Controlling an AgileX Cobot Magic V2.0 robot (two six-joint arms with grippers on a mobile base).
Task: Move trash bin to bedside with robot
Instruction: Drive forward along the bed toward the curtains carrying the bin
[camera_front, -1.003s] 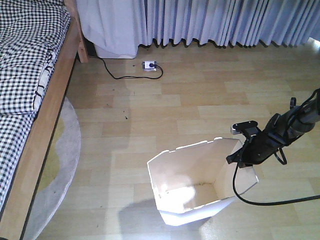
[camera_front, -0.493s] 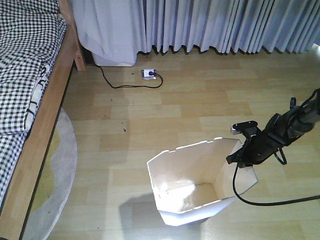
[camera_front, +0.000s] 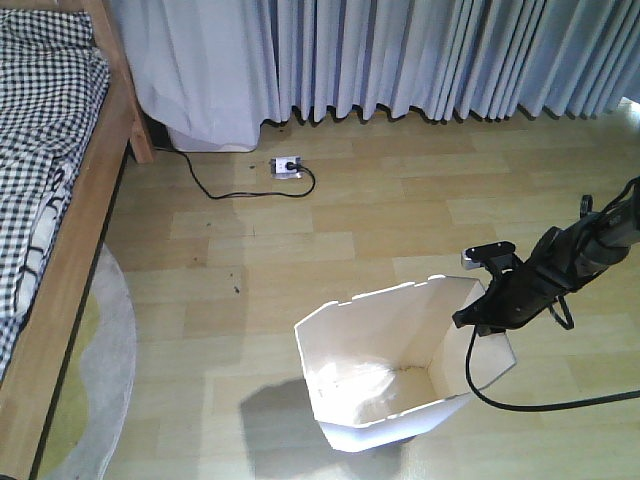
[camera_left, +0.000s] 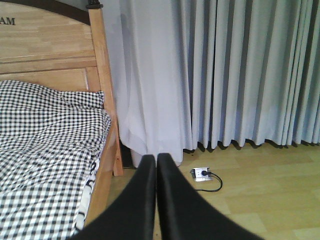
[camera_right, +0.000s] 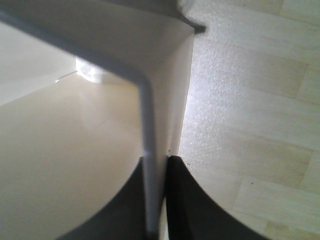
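The white trash bin (camera_front: 372, 345) stands on the wood floor in the lower middle of the front view, with its cream inside showing. My right gripper (camera_front: 487, 316) is shut on the bin's right wall at the rim. In the right wrist view the thin wall (camera_right: 148, 125) runs between the black fingers of that gripper (camera_right: 157, 160). The bed, with its wooden frame (camera_front: 72, 262) and checked bedding (camera_front: 40, 150), lies along the left edge, well apart from the bin. My left gripper (camera_left: 156, 161) is shut on nothing and points level toward the curtains.
Grey curtains (camera_front: 420, 55) hang along the far wall. A white power strip (camera_front: 287, 167) with a black cable lies on the floor below them. A round pale rug (camera_front: 100, 380) sticks out from under the bed. A black cable loops under my right arm.
In the front view the bed has slid left and the power strip down. The bin and my right gripper keep the same place in the frame, still joined.
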